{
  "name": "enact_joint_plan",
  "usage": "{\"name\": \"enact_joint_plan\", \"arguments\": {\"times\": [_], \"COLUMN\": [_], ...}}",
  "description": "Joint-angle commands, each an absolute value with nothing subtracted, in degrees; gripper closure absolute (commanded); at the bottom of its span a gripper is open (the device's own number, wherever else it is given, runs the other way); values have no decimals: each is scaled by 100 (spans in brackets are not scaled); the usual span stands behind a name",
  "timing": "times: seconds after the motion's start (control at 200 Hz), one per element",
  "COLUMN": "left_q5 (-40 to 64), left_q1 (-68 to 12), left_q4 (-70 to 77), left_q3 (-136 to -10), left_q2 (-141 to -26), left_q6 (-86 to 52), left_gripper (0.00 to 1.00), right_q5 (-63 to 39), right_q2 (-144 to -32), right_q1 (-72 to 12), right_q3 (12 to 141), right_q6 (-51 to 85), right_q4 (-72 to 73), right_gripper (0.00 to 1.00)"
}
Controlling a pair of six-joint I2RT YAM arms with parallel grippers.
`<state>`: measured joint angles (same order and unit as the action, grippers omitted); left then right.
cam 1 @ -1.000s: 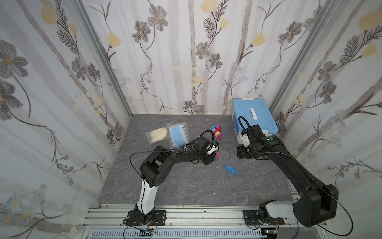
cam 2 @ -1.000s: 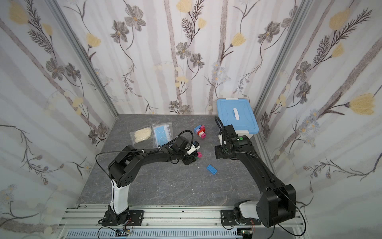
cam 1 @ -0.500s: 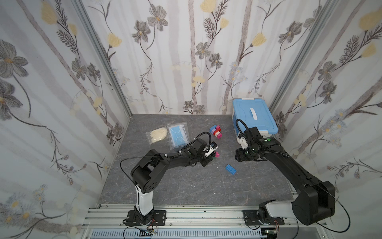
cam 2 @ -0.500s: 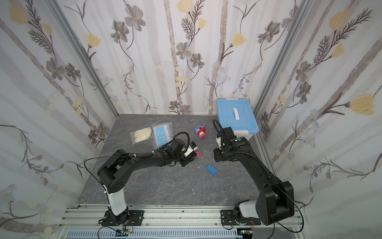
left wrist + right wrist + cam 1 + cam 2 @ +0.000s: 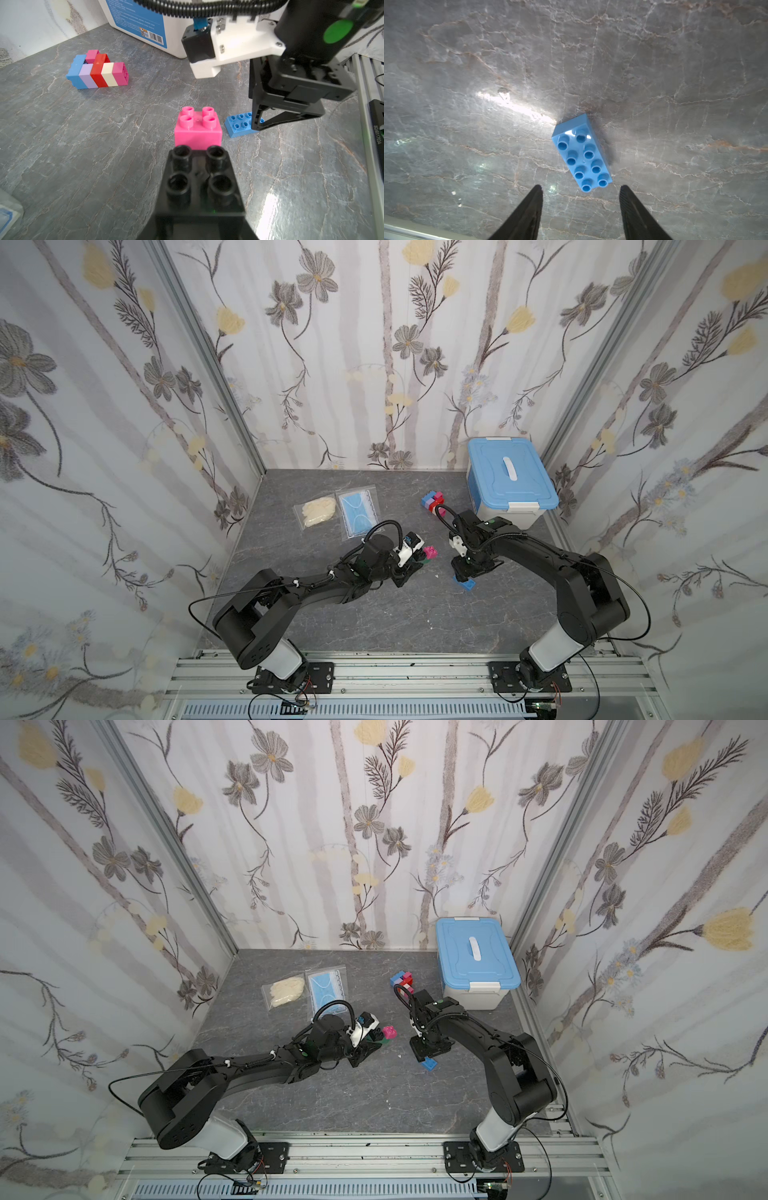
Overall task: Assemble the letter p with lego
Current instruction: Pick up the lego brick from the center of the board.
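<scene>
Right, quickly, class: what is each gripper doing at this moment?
Left gripper: closed on the black brick.
Right gripper: open, holding nothing, at the blue brick.

Black square four-stud plastic brick (image 5: 198,182), studs up, clamped in left gripper (image 5: 198,209). Just beyond, pink square four-stud plastic brick (image 5: 198,128), upright, held up off grey marbled table (image 5: 83,145) along with the black one; contact between the two unclear. Near the pink one, long light-blue eight-stud plastic brick (image 5: 581,158), flat, studs up, alone. Well apart from all three, joined row of bricks (image 5: 97,72) lying on its side: blue, lavender, red, cream, pink, with second pink brick (image 5: 92,55) behind.
</scene>
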<state>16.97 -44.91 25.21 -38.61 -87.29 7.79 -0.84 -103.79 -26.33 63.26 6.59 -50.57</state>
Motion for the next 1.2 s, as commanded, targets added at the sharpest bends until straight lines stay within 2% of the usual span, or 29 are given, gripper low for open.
{"name": "enact_joint_plan", "arguments": {"times": [0.0,0.635,1.194], "left_q5": [1690,1451,1355], "left_q1": [-4482,-4475,-4449], "left_q4": [2917,2745,2741], "left_q3": [-3669,-3398,-3270], "left_q2": [-8512,-7860,-7739], "left_q6": [632,602,710], "left_gripper": [83,83,83], "right_q5": [177,333,281], "right_q2": [-10549,-11185,-11561], "right_q1": [-2650,-2860,-3015], "right_q3": [6388,6920,6848], "right_q6": [664,819,1981], "right_q4": [-4877,-5532,-5131], "right_gripper": [39,45,43]}}
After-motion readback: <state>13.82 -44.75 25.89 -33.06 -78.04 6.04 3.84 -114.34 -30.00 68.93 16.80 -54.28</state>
